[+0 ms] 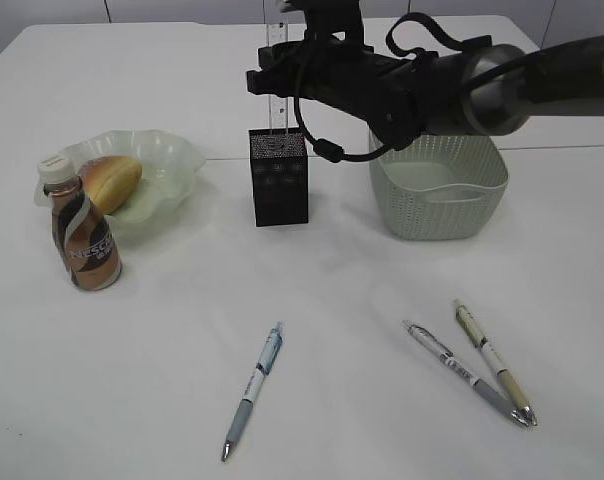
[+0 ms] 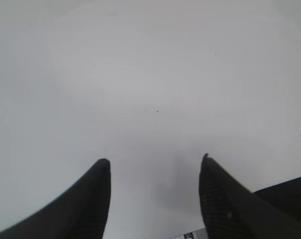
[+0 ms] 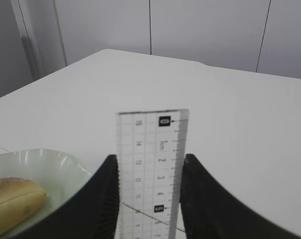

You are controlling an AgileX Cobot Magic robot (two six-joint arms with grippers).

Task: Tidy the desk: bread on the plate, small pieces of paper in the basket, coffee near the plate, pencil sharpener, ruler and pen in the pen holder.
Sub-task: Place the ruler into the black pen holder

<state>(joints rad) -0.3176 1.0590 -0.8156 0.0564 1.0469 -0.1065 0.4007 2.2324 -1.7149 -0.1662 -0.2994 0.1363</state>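
Above pen holder (image 1: 279, 178), far centre, we grip ruler (image 3: 150, 169) upright between right fingers (image 3: 109, 199). Left fingers (image 2: 93, 199) apart, empty. Bread (image 1: 109, 180) plated, coffee (image 1: 82, 236) beside; three pens (image 1: 252, 392) left on table (image 1: 342, 290).

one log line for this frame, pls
right pincer: shut on ruler, upright over pen holder | left pincer: open, empty | three pens on table | bread on plate
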